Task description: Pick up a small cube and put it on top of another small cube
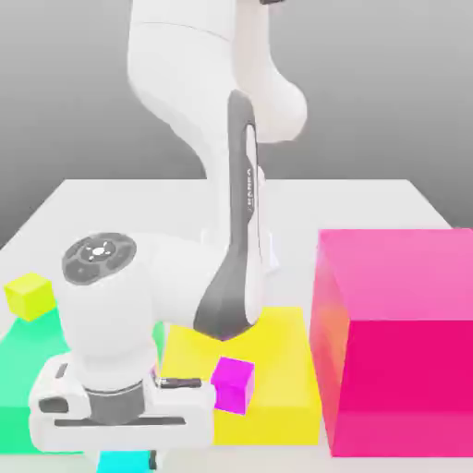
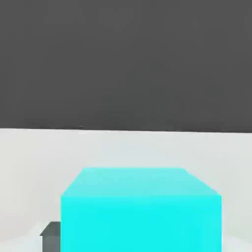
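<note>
Faintly, vertical lettering on arm [image 1: 242, 231] — unreadable, cyan cube [image 2: 141, 211] close below

The hand [image 1: 125, 457] runs off the lower edge of the exterior view, so its fingers cannot be made out. The cyan cube [image 1: 123, 460] under it shows there as a mere sliver, and in the hand view the cyan cube [image 2: 141, 211] is cut off at its base. The arm [image 1: 199, 277] hides part of the yellow block [image 1: 268, 360] and the green block [image 1: 23, 369]. The big pink block [image 1: 397, 342] is cropped at the exterior view's right.
</note>
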Available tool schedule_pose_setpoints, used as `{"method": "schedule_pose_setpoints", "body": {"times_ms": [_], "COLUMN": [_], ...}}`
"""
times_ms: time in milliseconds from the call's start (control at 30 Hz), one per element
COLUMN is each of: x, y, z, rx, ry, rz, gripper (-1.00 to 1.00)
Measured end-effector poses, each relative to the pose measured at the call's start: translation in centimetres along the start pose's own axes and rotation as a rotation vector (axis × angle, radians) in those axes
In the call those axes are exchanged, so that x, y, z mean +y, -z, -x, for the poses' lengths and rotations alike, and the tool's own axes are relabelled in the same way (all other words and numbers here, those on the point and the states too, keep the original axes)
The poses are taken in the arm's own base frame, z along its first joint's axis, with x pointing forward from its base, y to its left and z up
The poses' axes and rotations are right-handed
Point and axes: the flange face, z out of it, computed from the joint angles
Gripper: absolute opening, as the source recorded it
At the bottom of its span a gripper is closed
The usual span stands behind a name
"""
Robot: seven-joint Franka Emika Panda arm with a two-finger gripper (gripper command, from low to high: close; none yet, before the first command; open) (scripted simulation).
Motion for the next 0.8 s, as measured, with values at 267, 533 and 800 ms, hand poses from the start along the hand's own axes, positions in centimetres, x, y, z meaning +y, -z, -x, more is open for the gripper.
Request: {"method": "schedule_pose_setpoints", "body": {"times_ms": [267,533,800], "x": [-3.2,-5.2,-4.5], "y": [8.3,15.1,10.1], "z": [4.0,12.4,12.9], "rx": [-0.018,-0.006,-0.002], "ry": [-0.057,-0.14,-0.205], "rz": [-0.033,-0.016,-0.002], "gripper": [-1.0,-1.0,1.0]}}
